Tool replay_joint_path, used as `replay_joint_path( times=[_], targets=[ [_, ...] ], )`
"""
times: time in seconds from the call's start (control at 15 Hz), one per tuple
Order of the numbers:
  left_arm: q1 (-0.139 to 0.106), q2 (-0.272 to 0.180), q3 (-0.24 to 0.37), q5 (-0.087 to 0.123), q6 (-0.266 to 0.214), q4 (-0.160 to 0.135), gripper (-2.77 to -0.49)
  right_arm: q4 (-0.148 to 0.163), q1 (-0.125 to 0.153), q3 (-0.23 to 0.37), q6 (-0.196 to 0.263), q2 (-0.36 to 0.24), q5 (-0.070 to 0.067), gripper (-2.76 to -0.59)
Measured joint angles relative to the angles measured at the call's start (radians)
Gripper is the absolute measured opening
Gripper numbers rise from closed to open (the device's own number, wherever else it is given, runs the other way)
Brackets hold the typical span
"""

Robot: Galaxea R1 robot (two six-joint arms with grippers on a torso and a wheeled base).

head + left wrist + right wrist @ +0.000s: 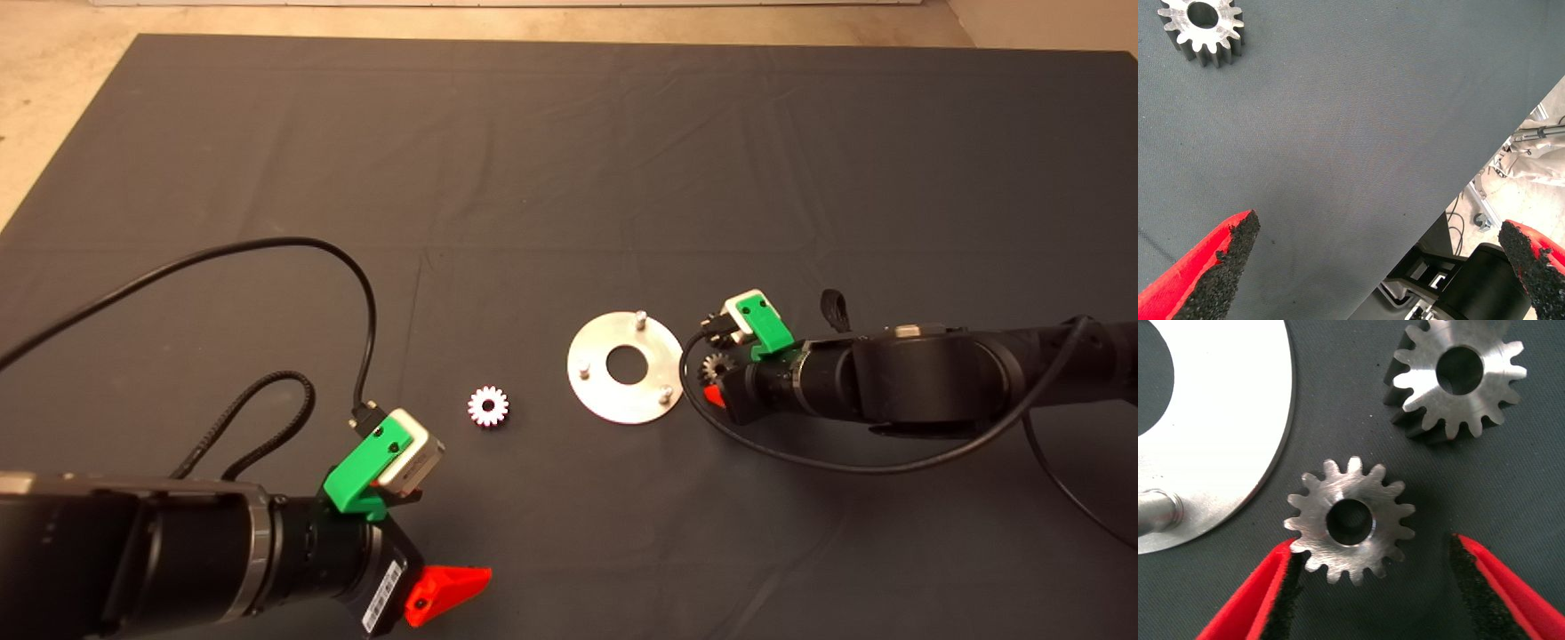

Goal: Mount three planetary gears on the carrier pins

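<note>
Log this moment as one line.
right gripper open, straddling gear beside disc | pins bare | left gripper open, idle

The mat (551, 160) was dark grey and plain, and the disc (597, 384) on it was pale silver. One gear (488, 406) looked bright white; the two near gears (1350, 520) (1458, 377) were steel-grey. Both grippers had red fingers (1255, 603) (1208, 267) with black pads.
</note>
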Motion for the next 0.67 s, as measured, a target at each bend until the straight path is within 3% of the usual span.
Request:
replay_joint_path(
  times=[0.2,0.33,0.67],
  targets=[
    [0.0,0.0,0.0,-0.001,0.0,0.0,-0.64,0.0,0.0,-0.008,0.0,0.001,0.0,-1.82],
    [0.0,0.0,0.0,-0.001,0.0,0.0,-0.64,0.0,0.0,-0.009,-0.001,0.005,0.0,-1.97],
    [0.0,0.0,0.0,-0.002,0.0,0.0,-0.64,-0.001,0.0,-0.019,-0.001,0.02,-0.005,-1.97]
  ],
)
